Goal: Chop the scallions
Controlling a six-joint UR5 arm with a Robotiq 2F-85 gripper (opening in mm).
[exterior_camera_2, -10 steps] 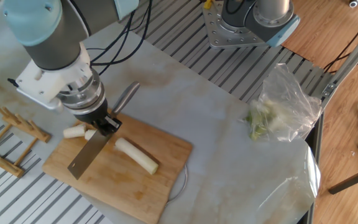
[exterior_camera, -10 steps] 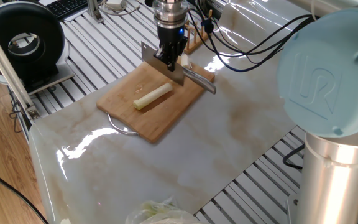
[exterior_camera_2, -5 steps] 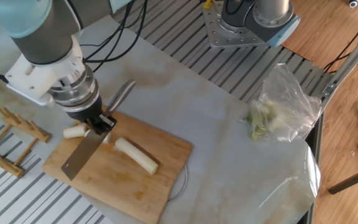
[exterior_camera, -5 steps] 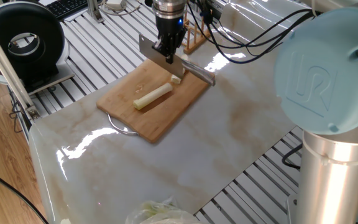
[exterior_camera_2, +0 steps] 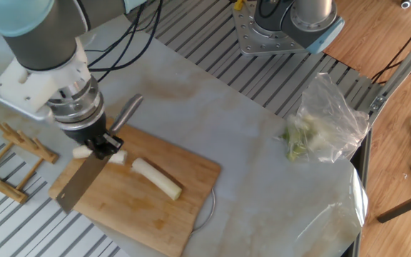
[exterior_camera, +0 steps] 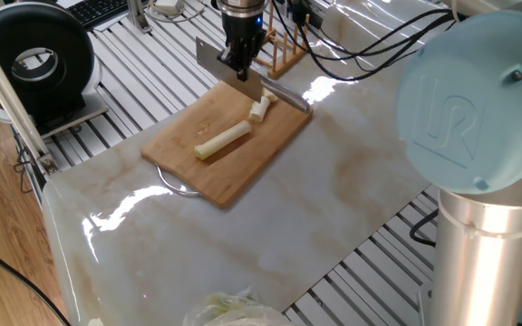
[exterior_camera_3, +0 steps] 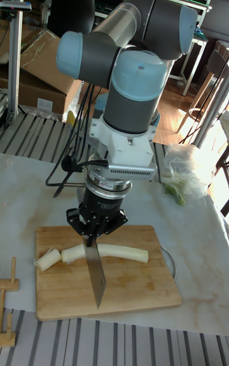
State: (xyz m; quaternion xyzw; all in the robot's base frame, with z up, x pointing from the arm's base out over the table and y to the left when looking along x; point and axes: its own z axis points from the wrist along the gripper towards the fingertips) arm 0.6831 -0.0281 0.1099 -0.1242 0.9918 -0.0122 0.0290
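Note:
A long piece of the scallions (exterior_camera: 223, 140) (exterior_camera_2: 157, 178) (exterior_camera_3: 121, 251) lies across the wooden cutting board (exterior_camera: 234, 172) (exterior_camera_2: 141, 210) (exterior_camera_3: 133, 283). Two short cut chunks (exterior_camera: 259, 110) (exterior_camera_2: 118, 157) (exterior_camera_3: 71, 254) lie at its end, the outer one (exterior_camera_2: 83, 151) (exterior_camera_3: 46, 260) near the board's edge. My gripper (exterior_camera: 241, 59) (exterior_camera_2: 98, 143) (exterior_camera_3: 95, 226) is shut on a kitchen knife. Its blade (exterior_camera: 217, 63) (exterior_camera_2: 77, 187) (exterior_camera_3: 95, 271) hangs above the board over the chunks, and its handle (exterior_camera: 284, 93) (exterior_camera_2: 123, 114) sticks out behind.
A clear plastic bag of pale greens (exterior_camera_2: 320, 128) (exterior_camera_3: 187, 175) (exterior_camera: 225, 308) lies on the marble top away from the board. A wooden rack (exterior_camera: 284, 50) (exterior_camera_2: 13, 153) (exterior_camera_3: 6, 321) stands just past the board's chunk end. Cables trail behind the arm.
The gripper has lifted the knife off the stalk and carried it toward the chunk end of the board. A freshly cut chunk now lies apart from the long piece.

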